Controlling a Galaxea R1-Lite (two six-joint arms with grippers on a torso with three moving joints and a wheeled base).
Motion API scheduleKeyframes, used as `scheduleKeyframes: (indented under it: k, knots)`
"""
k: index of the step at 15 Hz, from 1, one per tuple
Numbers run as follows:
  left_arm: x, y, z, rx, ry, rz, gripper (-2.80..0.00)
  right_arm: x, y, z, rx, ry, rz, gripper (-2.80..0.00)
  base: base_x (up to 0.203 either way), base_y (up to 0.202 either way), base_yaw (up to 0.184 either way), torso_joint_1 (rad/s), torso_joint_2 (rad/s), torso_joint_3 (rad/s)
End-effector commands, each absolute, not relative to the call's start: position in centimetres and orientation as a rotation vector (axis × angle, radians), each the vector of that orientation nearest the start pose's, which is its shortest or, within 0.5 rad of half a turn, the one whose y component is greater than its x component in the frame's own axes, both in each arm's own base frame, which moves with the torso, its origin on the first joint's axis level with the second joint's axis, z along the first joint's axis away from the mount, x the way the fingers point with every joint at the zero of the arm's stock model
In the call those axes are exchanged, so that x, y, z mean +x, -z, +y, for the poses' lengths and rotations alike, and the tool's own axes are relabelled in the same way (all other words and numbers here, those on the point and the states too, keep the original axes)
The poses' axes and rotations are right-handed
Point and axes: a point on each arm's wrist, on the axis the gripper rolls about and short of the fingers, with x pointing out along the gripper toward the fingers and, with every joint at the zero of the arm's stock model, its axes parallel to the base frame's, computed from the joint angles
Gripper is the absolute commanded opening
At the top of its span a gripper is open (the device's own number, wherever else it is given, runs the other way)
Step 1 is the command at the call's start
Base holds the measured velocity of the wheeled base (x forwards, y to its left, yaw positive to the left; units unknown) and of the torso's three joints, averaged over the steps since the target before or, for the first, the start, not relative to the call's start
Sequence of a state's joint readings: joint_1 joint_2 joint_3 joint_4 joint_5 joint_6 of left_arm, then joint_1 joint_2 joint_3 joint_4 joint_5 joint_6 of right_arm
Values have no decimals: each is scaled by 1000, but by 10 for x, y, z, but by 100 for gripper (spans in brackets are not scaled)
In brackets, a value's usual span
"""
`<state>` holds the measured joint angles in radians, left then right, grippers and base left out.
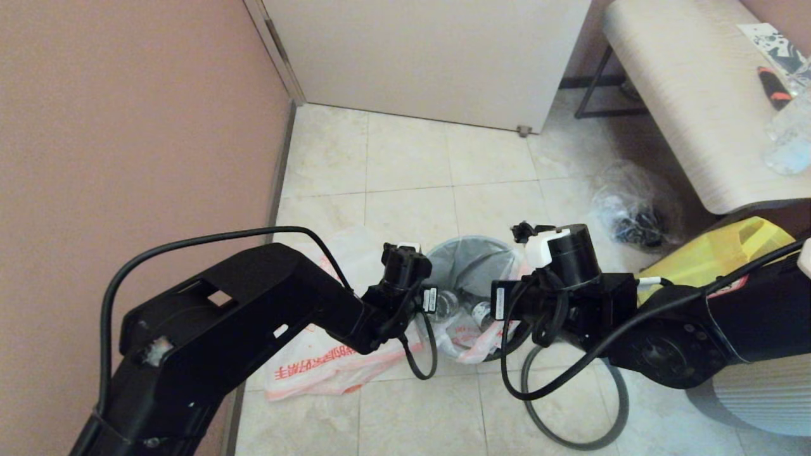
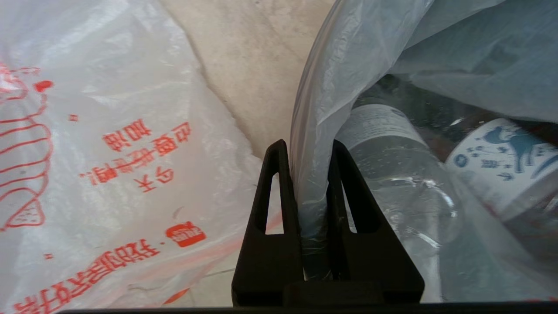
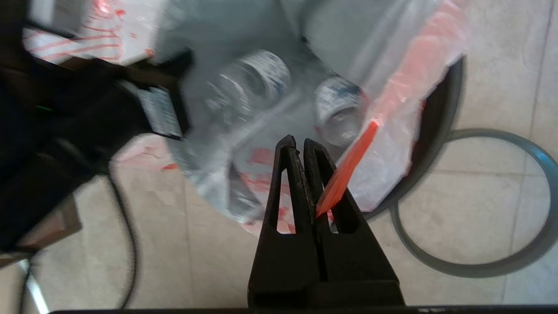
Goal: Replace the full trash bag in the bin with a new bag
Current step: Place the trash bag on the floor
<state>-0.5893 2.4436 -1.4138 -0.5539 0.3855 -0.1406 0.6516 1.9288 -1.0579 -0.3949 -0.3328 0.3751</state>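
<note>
left gripper (image 2: 307,174) pinches the full trash bag (image 2: 348,65) at the bin (image 3: 440,109) rim; right gripper (image 3: 301,146) pinches its orange handle (image 3: 348,168).

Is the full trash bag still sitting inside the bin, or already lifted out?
Still inside. The full trash bag lines the bin, bottles within; the left gripper and right gripper pinch its edges.

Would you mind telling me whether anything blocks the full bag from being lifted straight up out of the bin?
Nothing visible does. The left hand and right hand are shut on the full bag, one at each side of the bin, and the space above is open.
</note>
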Motion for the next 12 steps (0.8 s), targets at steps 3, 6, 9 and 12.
scheduleKeyframes:
  k: [3,6,9,12]
  knots:
    - [401,-25,-256,94,160,446,-280,286,-165,217,164,-266,438,-280,0,0,0,0,0,0]
    - [401,-28,-255,100,149,439,-280,281,-175,217,182,-313,424,-280,0,0,0,0,0,0]
    - [403,-25,-253,103,139,443,-280,276,-188,220,197,-346,396,-280,0,0,0,0,0,0]
    - [406,-25,-248,98,126,443,-280,271,-194,222,194,-363,382,-280,0,0,0,0,0,0]
